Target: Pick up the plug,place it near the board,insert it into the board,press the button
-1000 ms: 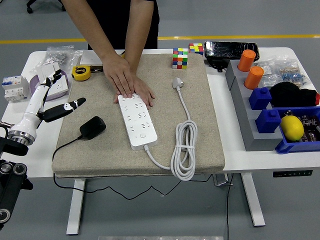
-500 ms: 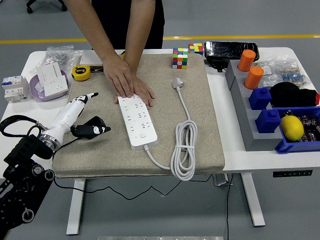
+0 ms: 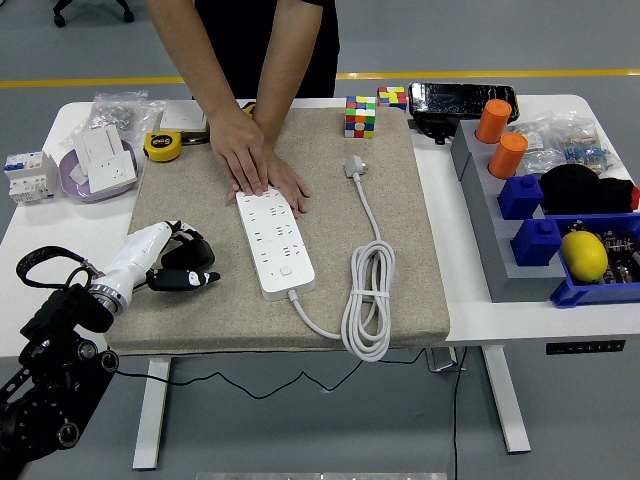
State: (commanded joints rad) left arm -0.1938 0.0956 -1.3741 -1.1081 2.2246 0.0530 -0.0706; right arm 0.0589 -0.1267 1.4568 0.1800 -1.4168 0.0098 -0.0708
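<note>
L hand [image 3: 168,262] curls over plug [image 3: 186,254], fingers closing but grip not clearly firm yet. Right of it, person's hand [image 3: 258,165] steadies board [image 3: 274,241] for insertion.

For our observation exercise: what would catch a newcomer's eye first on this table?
A person's hands press down the far end of the white power strip in the middle of the beige mat. At the mat's left edge, the white left robot hand closes over the black plug. At the right, orange cups top grey and blue bins.
</note>
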